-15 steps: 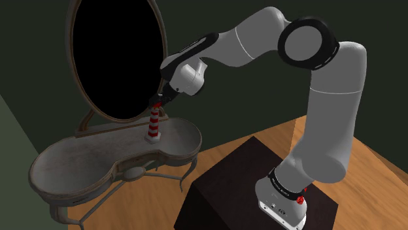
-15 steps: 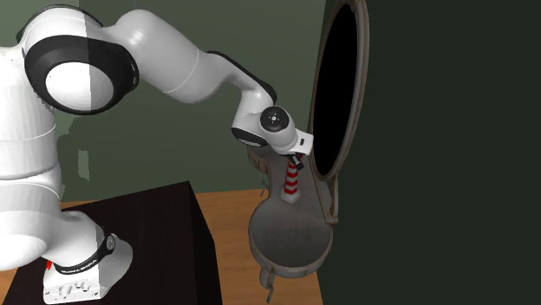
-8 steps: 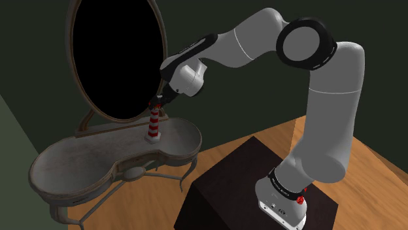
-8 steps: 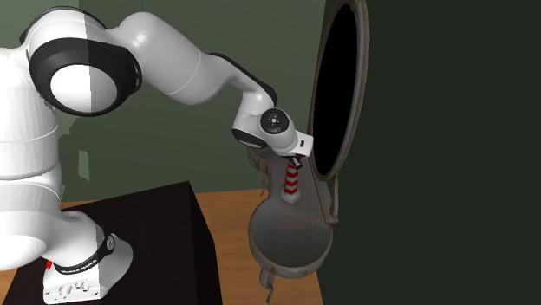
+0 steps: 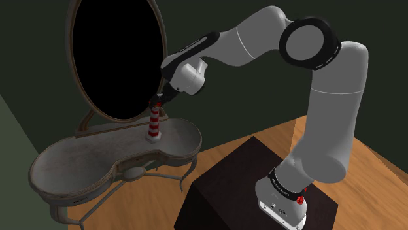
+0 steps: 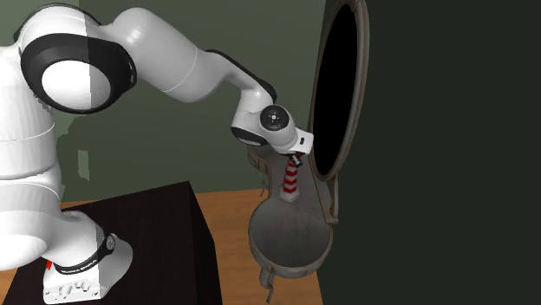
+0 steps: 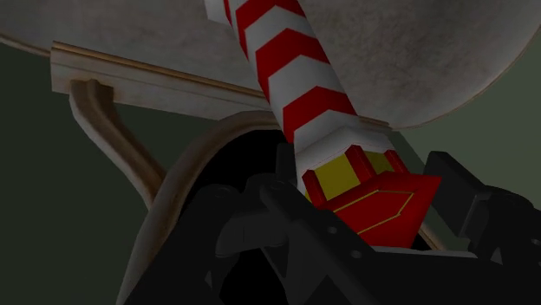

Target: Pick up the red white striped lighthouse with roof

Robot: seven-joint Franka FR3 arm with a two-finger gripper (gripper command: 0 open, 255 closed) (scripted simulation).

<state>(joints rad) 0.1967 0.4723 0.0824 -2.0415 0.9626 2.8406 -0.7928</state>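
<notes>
A grey, kidney-shaped dressing table (image 5: 78,166) stood on thin curved legs. An oval mirror (image 5: 116,59) rose at its twelve o'clock, its face a black area. Wooden floor (image 5: 373,183) lay toward four o'clock, with dark green wall (image 5: 229,104) behind.

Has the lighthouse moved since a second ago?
Yes, but only slightly: in the shoulder view the lighthouse, clasped at its roof by the gripper, has risen a touch above the dressing table top.
</notes>
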